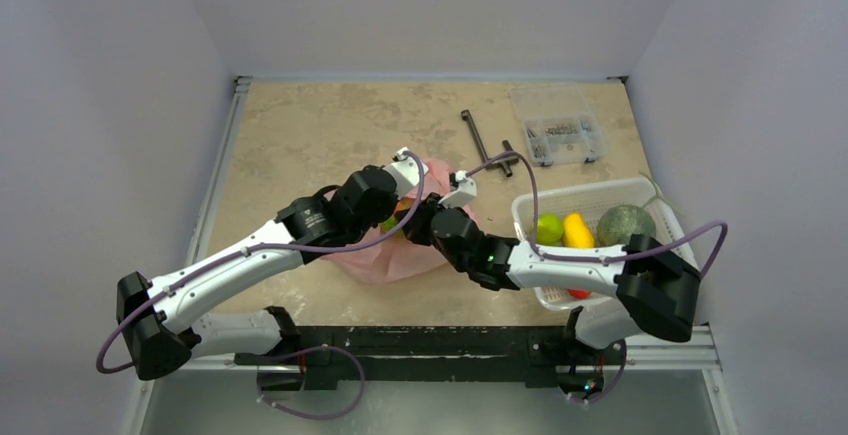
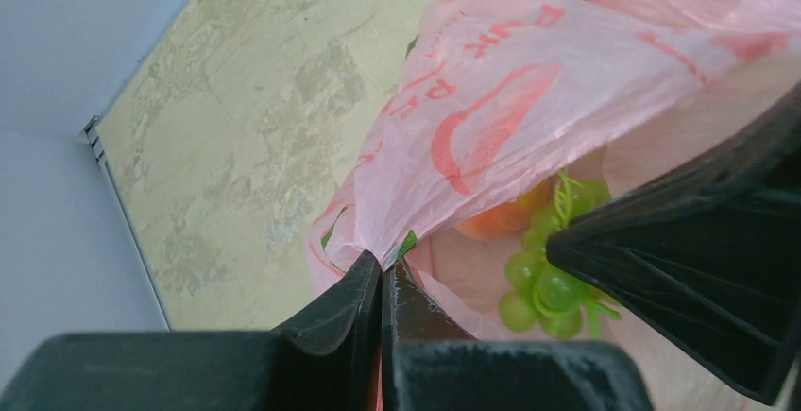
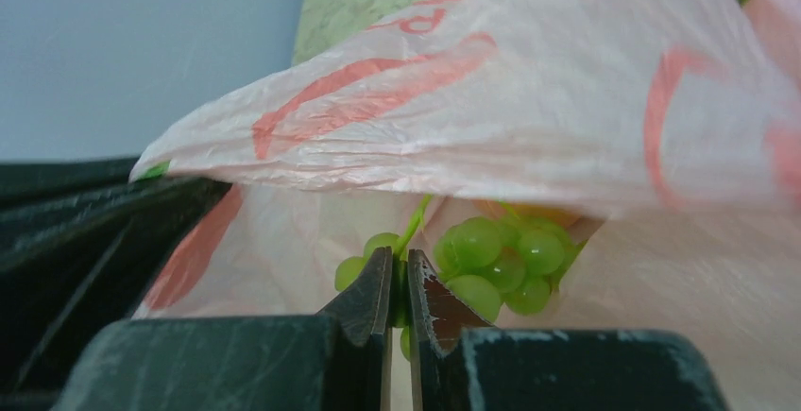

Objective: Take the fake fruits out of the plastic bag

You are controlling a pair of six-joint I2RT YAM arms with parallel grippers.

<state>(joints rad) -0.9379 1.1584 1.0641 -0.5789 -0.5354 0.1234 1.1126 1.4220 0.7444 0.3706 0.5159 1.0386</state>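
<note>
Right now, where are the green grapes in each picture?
Top view: not clearly seen; the arms cover the mouth of the pink bag.
Left wrist view: grapes low, right of centre, inside the bag.
Right wrist view: grapes low centre, pinched by the right hand.
Shared landmark: the pink bag.

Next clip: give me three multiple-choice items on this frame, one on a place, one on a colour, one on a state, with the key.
1. Where is the grape bunch? A in the basket; B inside the plastic bag; C on bare table.
2. The bag's colour? A pink; B blue; C black.
3. The left fingers are: A wide open; B half open; C shut on the bag's film.
Key: B, the film arches over it; A, pink film with red print; C, the tips meet, pinching film.
</note>
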